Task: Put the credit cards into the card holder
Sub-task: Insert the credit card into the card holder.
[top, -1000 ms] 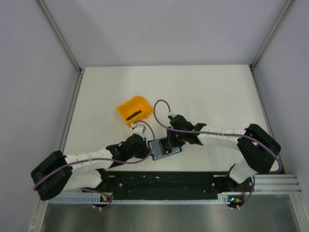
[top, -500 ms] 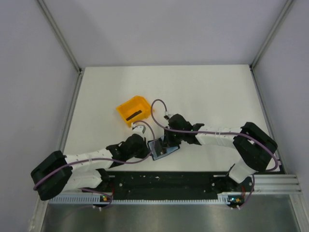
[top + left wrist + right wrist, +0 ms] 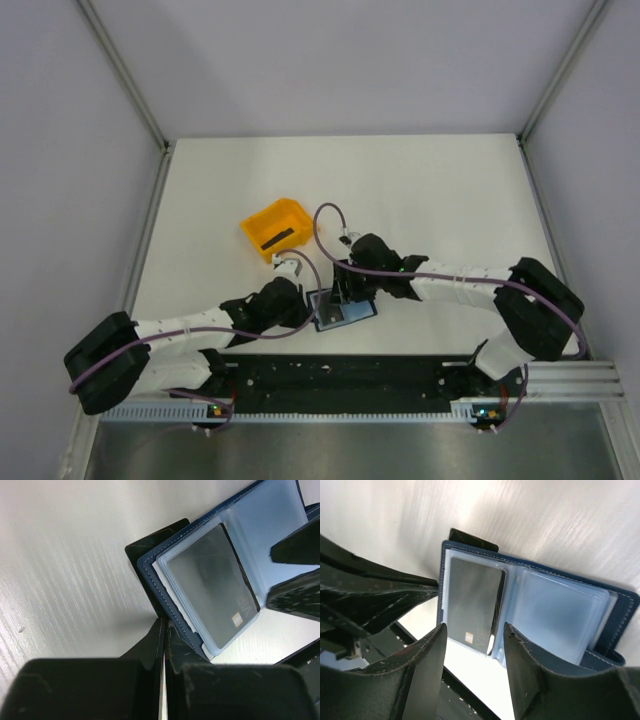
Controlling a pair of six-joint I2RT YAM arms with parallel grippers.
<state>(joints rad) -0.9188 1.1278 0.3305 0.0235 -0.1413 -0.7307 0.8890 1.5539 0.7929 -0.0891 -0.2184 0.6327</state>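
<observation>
Left gripper point(image 3: 303, 305): in the top view, it is at the left edge of the card holder point(image 3: 345, 315), touching it. The holder lies open on the table point(image 3: 430, 190), near my arm bases. Right gripper point(image 3: 345, 292): over the holder's far side. Second credit card point(image 3: 278, 238): in the orange bin point(image 3: 262, 215), well apart from both my grippers.

Left wrist view. Left gripper point(image 3: 164, 640): jaws drawn to a slit, pinching the navy cover edge of the card holder point(image 3: 149, 582). First credit card point(image 3: 210, 590): inside a clear sleeve, just beyond my fingertips. Right gripper point(image 3: 287, 572): at the frame's right, over the sleeves.

Right wrist view. Right gripper point(image 3: 475, 627): fingers spread, holding nothing, hovering over the first credit card point(image 3: 472, 605). That card sits in the left-hand sleeve of the card holder point(image 3: 620, 615). Left gripper point(image 3: 432, 587): meets the holder's left edge.
</observation>
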